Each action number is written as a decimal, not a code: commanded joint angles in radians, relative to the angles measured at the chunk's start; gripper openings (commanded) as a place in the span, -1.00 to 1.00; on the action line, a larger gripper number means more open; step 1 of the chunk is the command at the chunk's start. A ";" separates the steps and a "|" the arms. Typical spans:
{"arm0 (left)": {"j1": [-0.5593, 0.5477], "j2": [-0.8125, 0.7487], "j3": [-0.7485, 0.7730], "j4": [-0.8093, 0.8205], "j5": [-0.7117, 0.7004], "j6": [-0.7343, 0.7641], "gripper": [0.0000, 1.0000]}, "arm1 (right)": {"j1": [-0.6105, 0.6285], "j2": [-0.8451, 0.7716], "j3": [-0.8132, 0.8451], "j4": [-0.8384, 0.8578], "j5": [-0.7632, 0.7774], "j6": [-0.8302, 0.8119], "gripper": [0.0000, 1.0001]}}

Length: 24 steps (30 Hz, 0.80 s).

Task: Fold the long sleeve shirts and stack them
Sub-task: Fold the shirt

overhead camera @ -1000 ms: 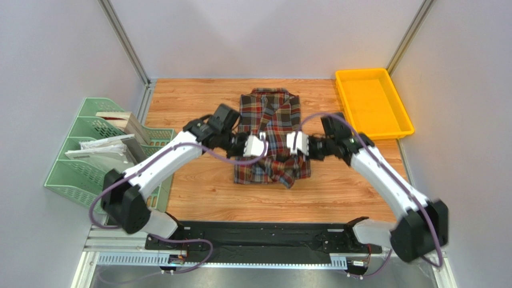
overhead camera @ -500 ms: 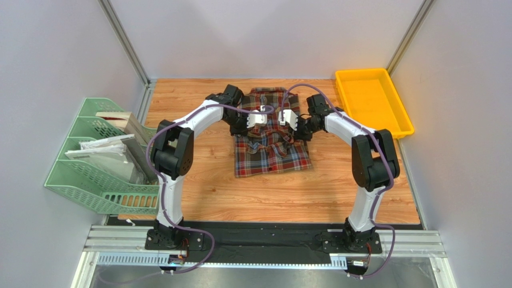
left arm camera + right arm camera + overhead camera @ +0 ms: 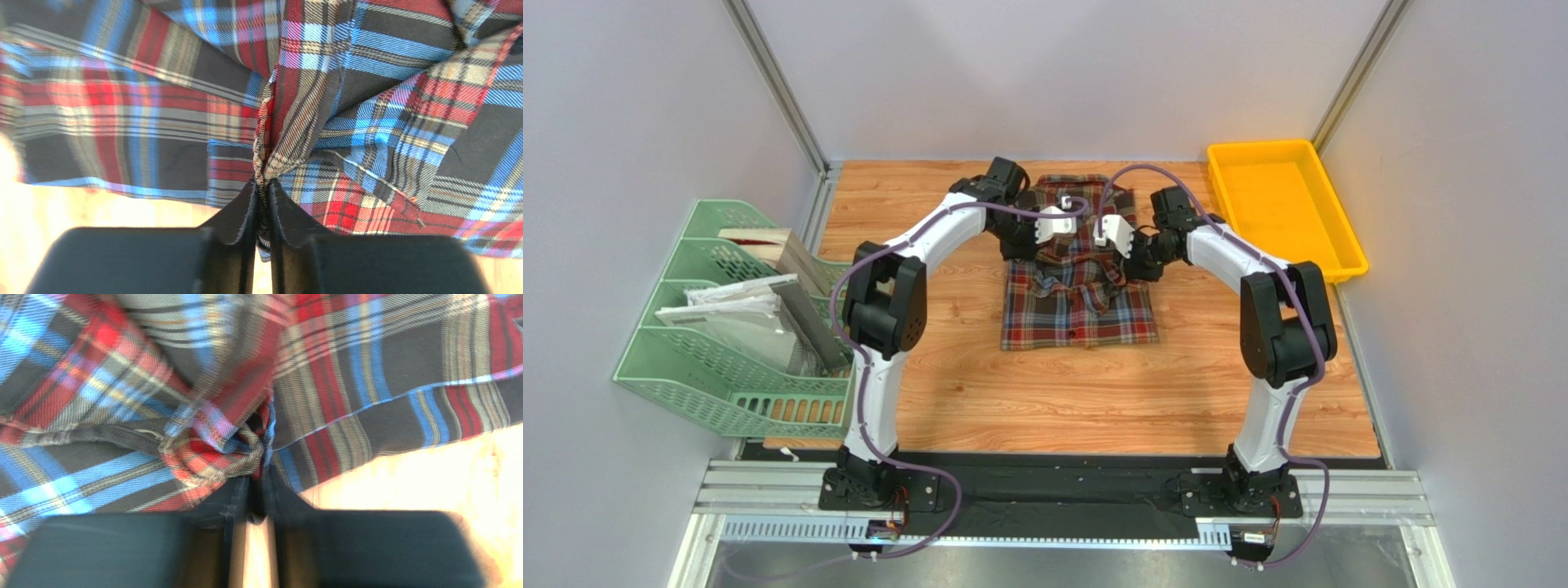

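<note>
The plaid flannel shirt (image 3: pixel 1081 300) in dark brown, red, blue and cream lies on the wooden table, its lower part flat, its upper part bunched under both grippers. My left gripper (image 3: pixel 1059 226) is shut on a pinch of shirt cloth (image 3: pixel 270 147) about halfway along the shirt's left edge. My right gripper (image 3: pixel 1109 230) is shut on another pinch of the cloth (image 3: pixel 245 441) just to its right. Both hold the fabric a little above the table. The neck label is hidden.
A yellow tray (image 3: pixel 1284 208) stands at the far right. A green file rack (image 3: pixel 725 325) with papers and a box stands off the table's left edge. Bare wood (image 3: pixel 1075 392) lies in front of the shirt.
Both grippers have carried the cloth they hold away from me over the shirt toward its far end, and the arms have stretched out. The lower part now lies flatter.
</note>
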 commanded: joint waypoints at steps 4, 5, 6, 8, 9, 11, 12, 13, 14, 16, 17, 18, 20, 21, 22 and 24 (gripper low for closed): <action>0.071 -0.023 0.066 0.053 -0.004 -0.224 -0.08 | -0.065 -0.001 0.137 -0.080 0.038 0.222 0.01; 0.094 -0.043 0.066 0.079 0.019 -0.331 -0.02 | -0.076 -0.018 0.135 -0.091 0.026 0.254 0.14; 0.138 -0.070 0.059 0.090 0.070 -0.386 0.00 | -0.085 -0.054 0.138 -0.111 0.017 0.286 0.30; 0.177 -0.159 -0.004 0.123 0.121 -0.541 0.10 | -0.112 -0.087 0.147 -0.191 -0.029 0.388 0.34; 0.200 -0.194 -0.038 0.134 0.160 -0.583 0.10 | -0.116 -0.120 0.146 -0.214 -0.044 0.429 0.33; 0.205 -0.311 -0.174 0.166 0.195 -0.675 0.09 | -0.124 -0.159 0.126 -0.268 -0.124 0.535 0.29; 0.203 -0.346 -0.272 0.177 0.232 -0.700 0.06 | -0.122 -0.179 0.085 -0.271 -0.152 0.572 0.22; 0.199 -0.406 -0.318 0.209 0.247 -0.762 0.05 | -0.116 -0.209 0.063 -0.259 -0.200 0.646 0.17; 0.195 -0.428 -0.358 0.220 0.255 -0.789 0.02 | -0.113 -0.217 0.043 -0.246 -0.221 0.682 0.12; 0.169 -0.451 -0.429 0.217 0.261 -0.825 -0.06 | -0.101 -0.216 0.006 -0.211 -0.242 0.747 -0.05; 0.157 -0.451 -0.443 0.215 0.254 -0.835 -0.10 | -0.098 -0.209 -0.001 -0.199 -0.255 0.794 -0.08; 0.137 -0.449 -0.466 0.215 0.241 -0.845 -0.17 | -0.093 -0.197 -0.004 -0.191 -0.252 0.816 -0.12; 0.123 -0.429 -0.486 0.237 0.253 -0.907 -0.17 | -0.092 -0.159 -0.014 -0.164 -0.247 0.856 -0.12; 0.110 -0.417 -0.490 0.237 0.261 -0.925 -0.20 | -0.092 -0.145 -0.015 -0.160 -0.244 0.863 -0.13; 0.106 -0.382 -0.490 0.237 0.266 -0.951 -0.22 | -0.090 -0.133 -0.026 -0.142 -0.245 0.867 -0.13; 0.096 -0.344 -0.494 0.232 0.270 -0.971 -0.33 | -0.090 -0.090 -0.037 -0.118 -0.245 0.888 -0.16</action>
